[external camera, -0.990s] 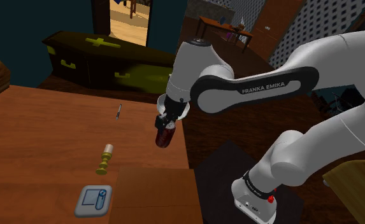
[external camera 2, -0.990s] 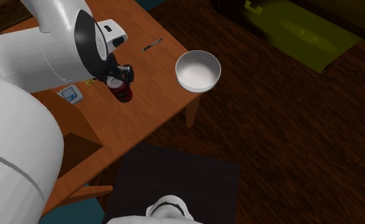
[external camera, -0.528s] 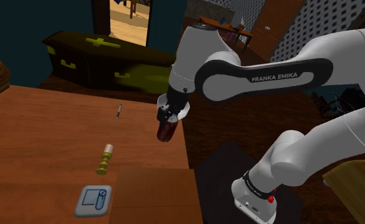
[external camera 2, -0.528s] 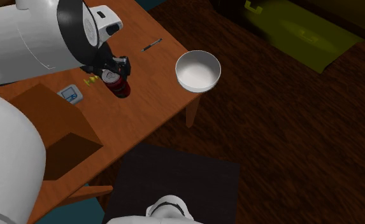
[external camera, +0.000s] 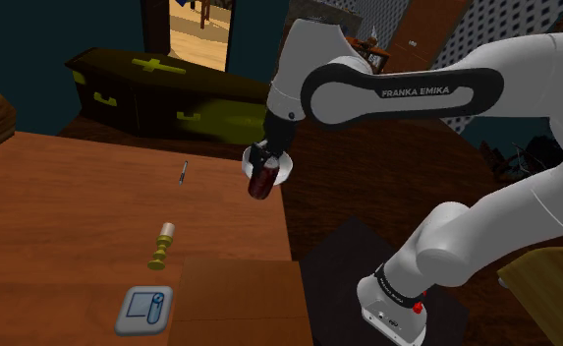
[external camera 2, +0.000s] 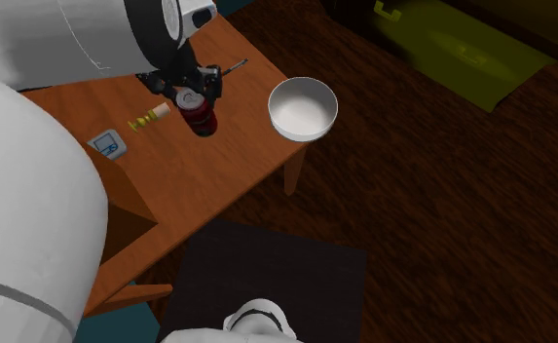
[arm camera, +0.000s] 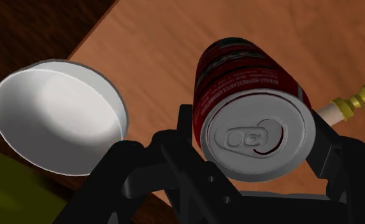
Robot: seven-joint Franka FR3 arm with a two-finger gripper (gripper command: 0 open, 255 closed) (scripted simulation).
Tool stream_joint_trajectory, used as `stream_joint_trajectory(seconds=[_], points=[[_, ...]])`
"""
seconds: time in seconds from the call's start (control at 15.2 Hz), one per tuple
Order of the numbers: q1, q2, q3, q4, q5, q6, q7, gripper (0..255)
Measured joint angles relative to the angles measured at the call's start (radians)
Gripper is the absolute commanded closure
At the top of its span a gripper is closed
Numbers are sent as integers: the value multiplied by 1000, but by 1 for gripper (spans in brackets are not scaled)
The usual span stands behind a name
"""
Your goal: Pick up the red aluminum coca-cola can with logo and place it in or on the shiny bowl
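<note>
The black hand (arm camera: 256, 141) is clamped on the red can (arm camera: 248, 67), held above the worktop (external camera 2: 230, 168) and just short of the white bowl (external camera 2: 303, 107) (at the worktop's corner). It should grip firmly, centre the can over the hollow, then lower before releasing. Half a second ago the can hung farther from the bowl.

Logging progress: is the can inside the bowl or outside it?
Outside. The gripper clasps the red can over the wooden table, beside the white bowl, which is empty.
</note>
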Motion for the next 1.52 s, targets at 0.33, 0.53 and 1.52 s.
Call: stream_joint_trajectory(seconds=[0.33, 0.53, 1.52], points=[[-54, 63, -71, 70, -35, -13, -102, 255], [-83, 109, -106, 124, -53, -23, -156, 255], [-199, 357, -240, 401, -97, -61, -385, 255]])
